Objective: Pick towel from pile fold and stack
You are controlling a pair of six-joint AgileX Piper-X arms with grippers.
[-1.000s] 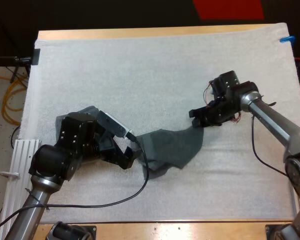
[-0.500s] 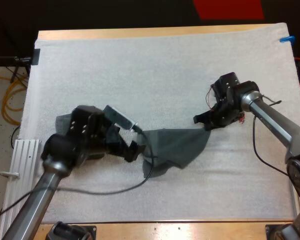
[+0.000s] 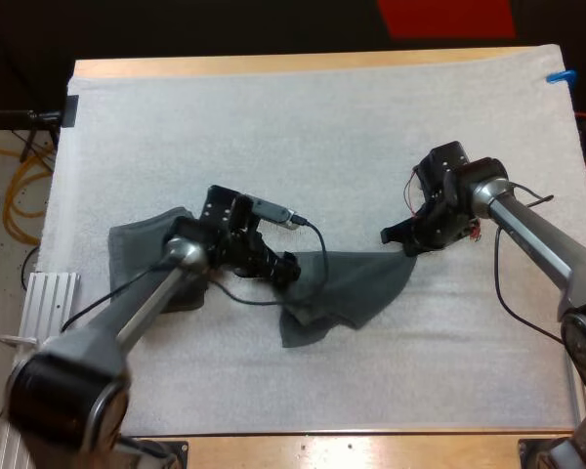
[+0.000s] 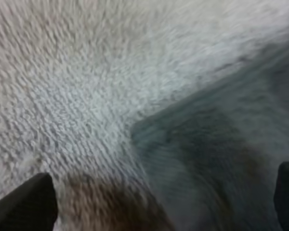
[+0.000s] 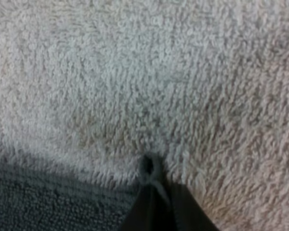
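Our right gripper (image 3: 402,241) is clamped on the towel (image 3: 347,288), pinching its corner just above the white mat (image 3: 303,127). The towel (image 5: 43,202) lies loosely spread from that gripper across to our left gripper (image 3: 285,268). The left gripper's fingers (image 4: 31,202) stand wide apart, gripping nothing, with a towel corner (image 4: 192,144) beneath them. A folded towel (image 3: 137,244) sits behind the left gripper, under its arm.
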